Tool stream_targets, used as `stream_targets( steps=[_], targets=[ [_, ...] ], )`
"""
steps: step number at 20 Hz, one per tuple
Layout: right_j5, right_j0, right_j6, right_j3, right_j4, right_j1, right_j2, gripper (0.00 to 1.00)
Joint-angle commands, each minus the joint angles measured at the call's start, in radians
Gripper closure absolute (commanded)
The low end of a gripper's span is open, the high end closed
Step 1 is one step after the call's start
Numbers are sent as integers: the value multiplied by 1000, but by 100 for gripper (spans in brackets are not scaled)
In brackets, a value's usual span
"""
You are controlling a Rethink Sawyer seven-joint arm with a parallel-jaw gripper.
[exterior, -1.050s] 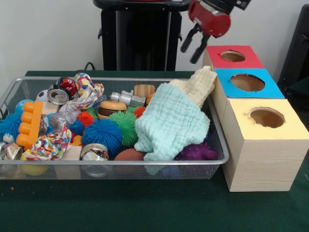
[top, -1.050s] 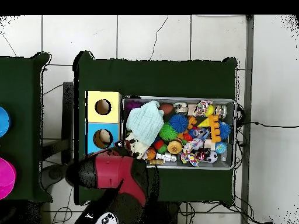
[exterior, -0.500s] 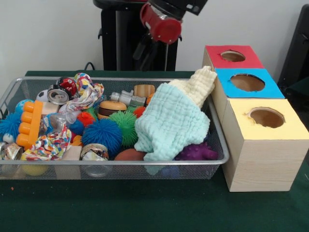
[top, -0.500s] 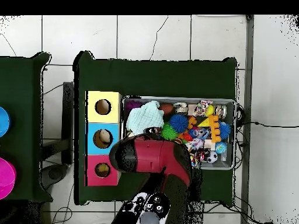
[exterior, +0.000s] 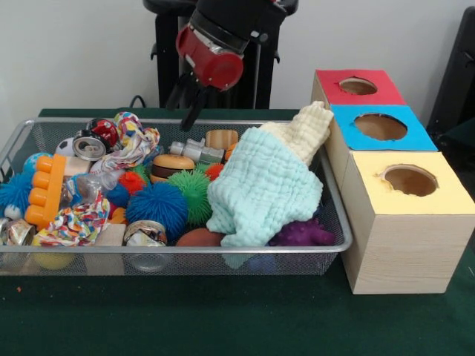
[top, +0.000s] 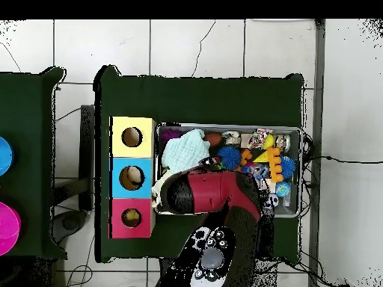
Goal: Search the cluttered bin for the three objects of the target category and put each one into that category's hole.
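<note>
My gripper [exterior: 187, 104] hangs open and empty over the back rim of the wire bin [exterior: 171, 251], above the grey metal toy [exterior: 194, 150] and wooden burger [exterior: 172, 165]. The bin is crowded. A mint cloth [exterior: 263, 185] and a cream cloth [exterior: 304, 130] drape over its right end. Blue [exterior: 157, 208], green [exterior: 194, 189] and purple [exterior: 303, 233] spiky balls, a crushed can [exterior: 89, 147], a round tin [exterior: 145, 232], crumpled wrappers [exterior: 74, 222] and an orange plastic toy [exterior: 46, 189] fill the rest. From overhead my arm [top: 213, 196] hides the gripper and the bin's middle.
Right of the bin stands a row of wooden boxes with holed tops: red [exterior: 386, 93] at the back, blue [exterior: 412, 137], then yellow [exterior: 445, 196]. Overhead, something lies in the blue hole [top: 132, 178] and in the red hole [top: 132, 217].
The arm has swung from above the red box leftward across the bin's back edge and come lower. The gripper stays open and empty; nothing in the bin has moved.
</note>
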Motion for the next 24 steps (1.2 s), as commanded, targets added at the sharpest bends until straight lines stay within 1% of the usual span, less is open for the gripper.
stream_targets(
  steps=[1,10,14,20,24],
  targets=[
    [-65,-65,-203,-48,-109,58,146,0],
    [-39,-117,-211,-40,-182,9,181,0],
    [-82,-135,-181,-35,-222,17,175,0],
    [-127,-132,-127,-33,-267,33,154,0],
    [-161,-134,-96,-48,-301,62,125,0]
  ],
)
